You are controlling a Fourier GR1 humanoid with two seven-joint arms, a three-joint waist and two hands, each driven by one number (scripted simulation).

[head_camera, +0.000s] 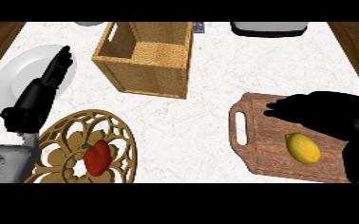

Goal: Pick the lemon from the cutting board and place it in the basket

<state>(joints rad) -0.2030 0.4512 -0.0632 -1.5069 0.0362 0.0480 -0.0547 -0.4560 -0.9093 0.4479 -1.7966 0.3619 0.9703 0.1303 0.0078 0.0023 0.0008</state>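
**Lemon on the board, just near of the open right hand**

The yellow oval lemon (303, 148) lies on the brown wooden cutting board with a handle slot (261, 137), towards the board's near right part. The black right hand (324, 114) comes in from the right edge and is over the far half of the same board. Its fingers (280, 109) are stretched out towards the left and a little apart, curled round nothing. The lemon sits just on the near side of this hand, below the palm's edge in the head view. The two do not touch, since a strip of bare board shows between them. Nothing covers the lemon; its whole outline shows.

The open-topped woven wooden basket (144, 78) stands far and left of the board, well apart from the lemon, with bare white marble counter between them.

At the left side, the black left hand (43, 89) rests over a round white plate (20, 69), its fingers straight, close together and pointing away towards the far side. Near of it lies a round carved wooden trivet (63, 130) with a red bell pepper (97, 157) on it. At the far right edge of the counter stands a white and black appliance (270, 28), only partly in view.
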